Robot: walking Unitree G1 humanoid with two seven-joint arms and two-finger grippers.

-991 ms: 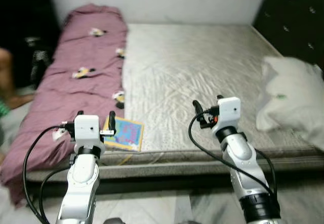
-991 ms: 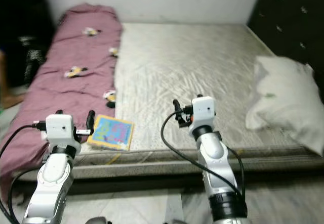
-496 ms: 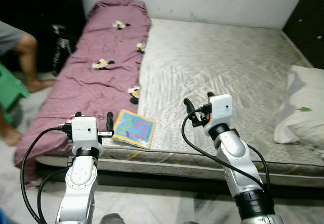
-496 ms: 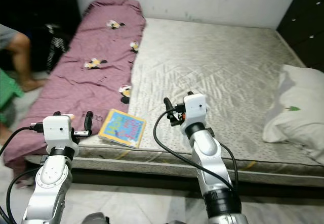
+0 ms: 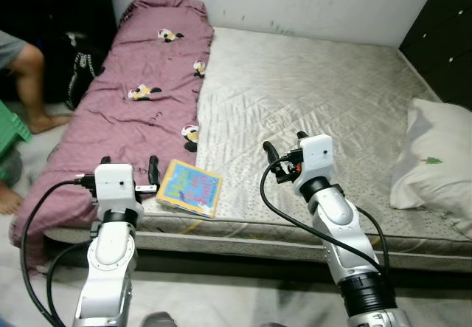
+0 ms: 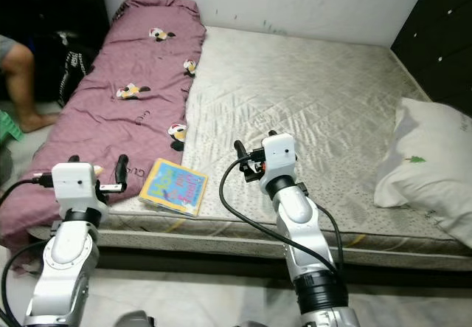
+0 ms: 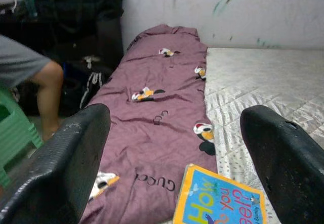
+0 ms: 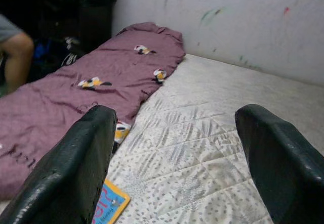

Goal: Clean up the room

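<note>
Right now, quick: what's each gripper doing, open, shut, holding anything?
Left gripper: open, holding nothing, raised near the book at the mattress edge.
Right gripper: open, holding nothing, raised over the mattress.

"GUCCI" on blanket (image 7: 152, 133); "How" on book (image 7: 220, 206)

Head stereo: looking obliquely down at the mattress (image 5: 310, 91).
Wrist cameras: aiming low across it toward 12 o'clock.
Shared: purple blanket (image 7: 157, 107), book (image 5: 190, 187) at 11 o'clock.
</note>
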